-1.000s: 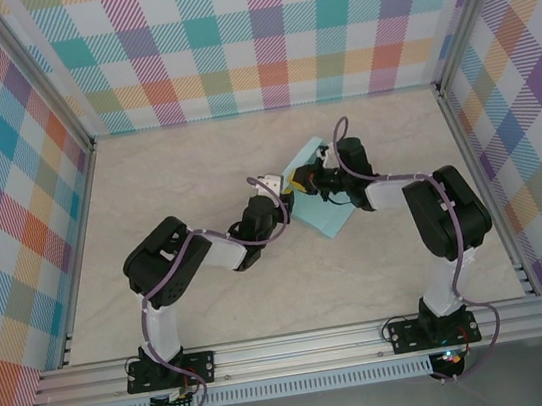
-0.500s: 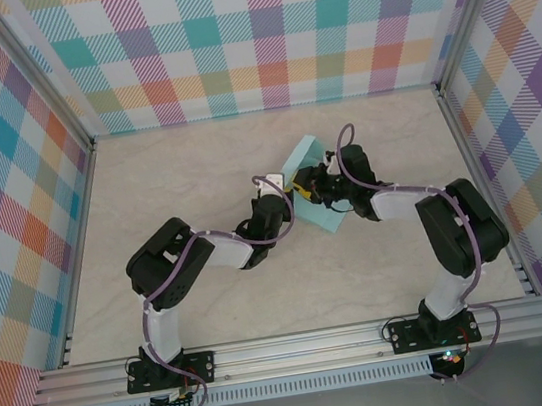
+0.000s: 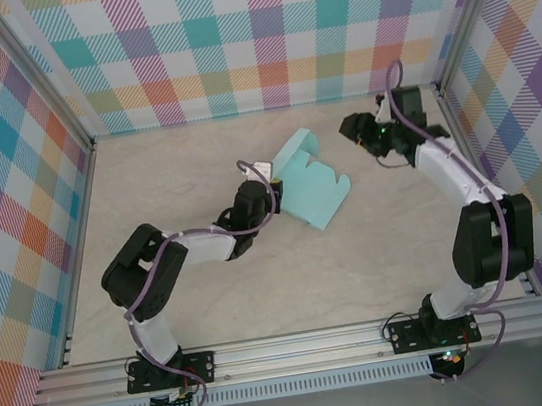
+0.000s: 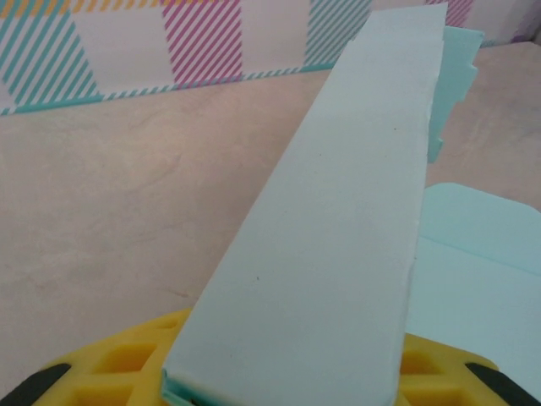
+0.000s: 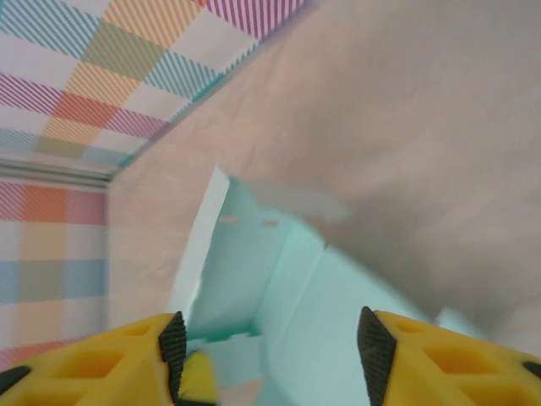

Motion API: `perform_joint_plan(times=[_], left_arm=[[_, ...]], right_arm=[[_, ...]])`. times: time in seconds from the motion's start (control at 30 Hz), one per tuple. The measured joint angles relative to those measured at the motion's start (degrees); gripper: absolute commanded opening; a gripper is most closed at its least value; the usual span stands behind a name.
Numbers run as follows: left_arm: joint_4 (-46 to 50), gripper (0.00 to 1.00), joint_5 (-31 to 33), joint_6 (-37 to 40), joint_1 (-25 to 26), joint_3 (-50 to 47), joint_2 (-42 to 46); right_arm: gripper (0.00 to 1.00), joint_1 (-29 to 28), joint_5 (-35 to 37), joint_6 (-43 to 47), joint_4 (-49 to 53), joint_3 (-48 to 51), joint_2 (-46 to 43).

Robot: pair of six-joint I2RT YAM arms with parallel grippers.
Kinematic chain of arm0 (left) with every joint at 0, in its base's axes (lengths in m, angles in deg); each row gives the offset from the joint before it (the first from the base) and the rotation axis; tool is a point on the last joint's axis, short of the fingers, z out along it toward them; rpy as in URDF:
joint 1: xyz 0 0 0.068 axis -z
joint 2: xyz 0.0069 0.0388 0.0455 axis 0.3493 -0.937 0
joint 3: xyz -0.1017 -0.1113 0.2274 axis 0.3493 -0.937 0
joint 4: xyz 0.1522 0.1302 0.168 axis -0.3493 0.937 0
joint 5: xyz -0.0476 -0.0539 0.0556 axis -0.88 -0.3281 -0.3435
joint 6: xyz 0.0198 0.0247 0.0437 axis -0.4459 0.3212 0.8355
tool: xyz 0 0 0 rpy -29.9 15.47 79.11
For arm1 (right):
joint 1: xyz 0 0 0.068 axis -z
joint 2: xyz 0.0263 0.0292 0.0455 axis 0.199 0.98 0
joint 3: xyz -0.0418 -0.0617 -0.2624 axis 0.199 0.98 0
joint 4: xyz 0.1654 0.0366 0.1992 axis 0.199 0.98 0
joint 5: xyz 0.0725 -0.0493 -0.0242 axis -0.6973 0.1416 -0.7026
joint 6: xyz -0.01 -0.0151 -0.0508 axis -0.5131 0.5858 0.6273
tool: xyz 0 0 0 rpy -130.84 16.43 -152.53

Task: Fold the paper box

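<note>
The paper box (image 3: 317,197), pale mint card, lies partly folded at the table's middle with one flap raised at its far end. My left gripper (image 3: 267,190) sits at the box's left edge. In the left wrist view a folded strip of the paper box (image 4: 338,220) runs out from between the yellow fingers (image 4: 110,372), so the left gripper (image 4: 287,376) is shut on it. My right gripper (image 3: 354,129) hangs to the right of the box and beyond it, apart from it. Its black pads (image 5: 173,342) stand wide and the right gripper (image 5: 270,342) is open, with the paper box (image 5: 254,254) ahead.
Plaid walls (image 3: 259,43) close in the back and both sides. An aluminium rail (image 3: 301,345) runs along the near edge by the arm bases. Bare tabletop (image 3: 166,177) stretches left of the box and in front of it.
My right gripper has opened, let go of the box and pulled away to the far right. The left gripper kept its hold and shifted slightly left.
</note>
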Motion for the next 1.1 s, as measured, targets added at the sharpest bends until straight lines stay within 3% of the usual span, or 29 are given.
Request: perform_joint_plan(times=[0.17,0.37,0.63,0.8,1.1], left_arm=[[3.6,0.00,-13.3,3.9,-4.4,0.0,2.6],[8.2,0.00,-29.0,11.3,-9.9,0.0,3.7],[10.9,0.02,-45.8,24.5,-10.3,0.8,2.2],[10.9,0.04,-49.7,28.4,-10.3,1.4,-0.7],[3.9,0.16,-47.8,26.9,-10.0,-0.8,-2.0]], right_arm=[[0.64,-0.5,2.0,21.0,14.6,-17.9,8.5],[0.68,-1.7,-1.8,42.4,24.4,-19.7,10.2],[0.71,-11.7,-0.4,62.6,34.5,-26.5,14.6],[0.70,-15.1,0.4,68.0,37.6,-26.4,18.9],[0.67,-15.7,0.8,69.5,38.9,-22.9,22.9]])
